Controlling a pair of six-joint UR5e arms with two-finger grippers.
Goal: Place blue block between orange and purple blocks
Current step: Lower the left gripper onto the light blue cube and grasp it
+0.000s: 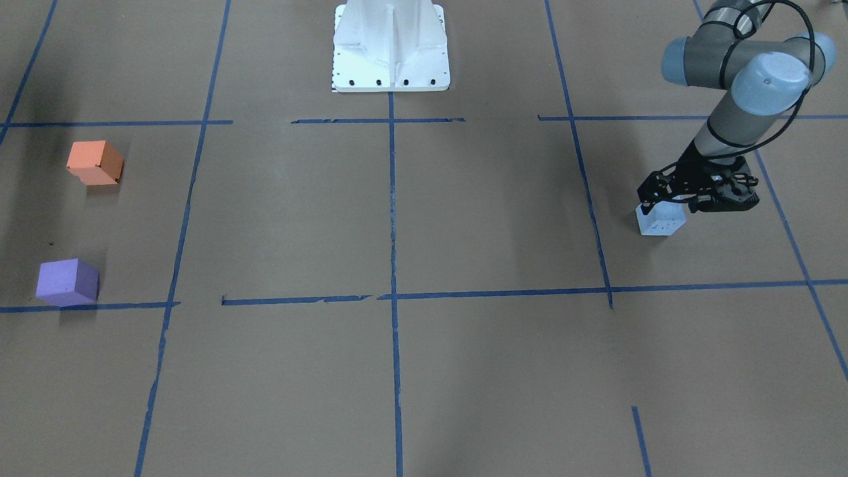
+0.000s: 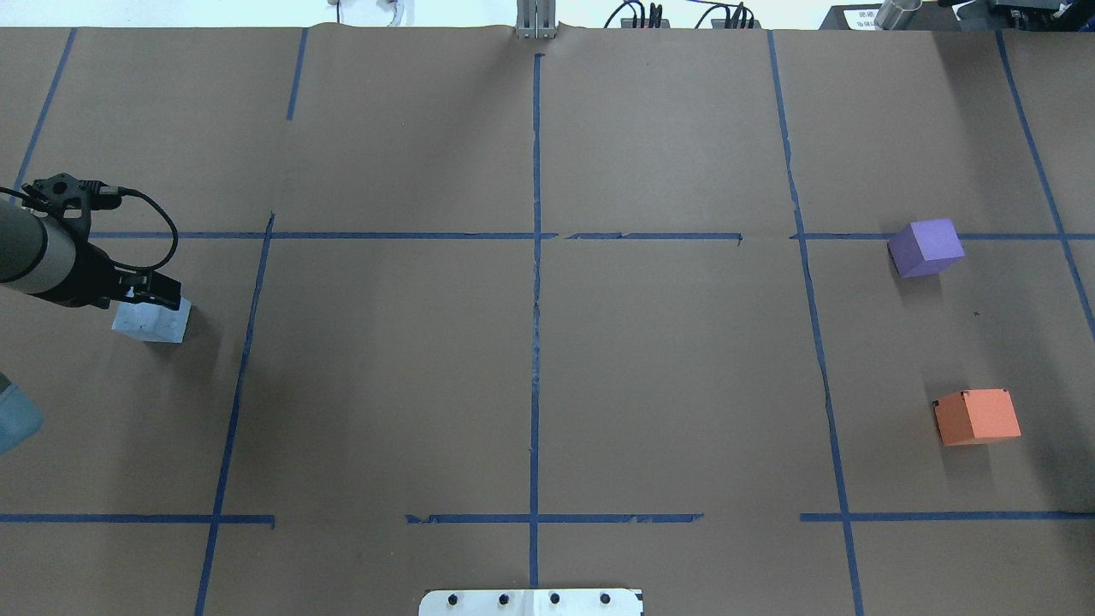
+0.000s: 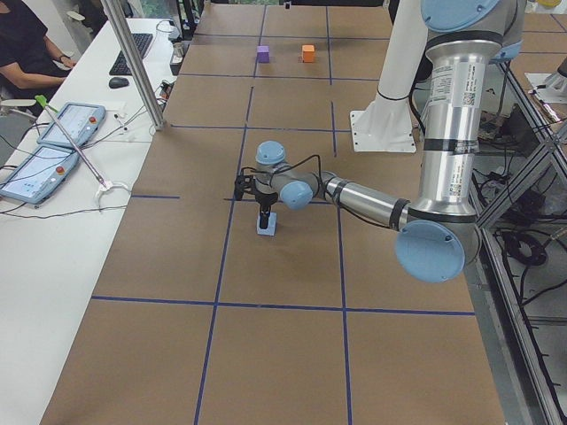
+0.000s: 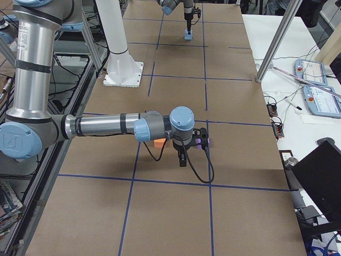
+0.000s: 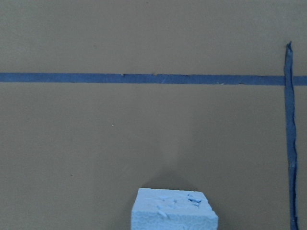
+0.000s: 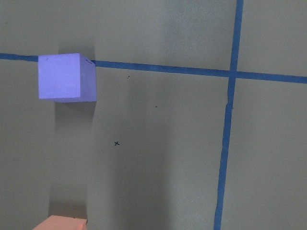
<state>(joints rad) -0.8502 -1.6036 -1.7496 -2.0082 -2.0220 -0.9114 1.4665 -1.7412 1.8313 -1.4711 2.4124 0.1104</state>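
Brown paper table (image 2: 530, 385): blue block (image 2: 152, 325) lies just beneath the left gripper (image 2: 154, 298), far left; orange block (image 2: 977, 417) and purple block (image 2: 926, 246) far right; its jaws are spread

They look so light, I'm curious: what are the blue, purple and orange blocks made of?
Blue block: probably foam; it is matte, with a pitted, crumbly top in the left wrist view.
Purple block: likely the same foam; matte, with flat faces and slightly soft edges.
Orange block: apparently foam too; matte, with a small dark nick on a top edge.
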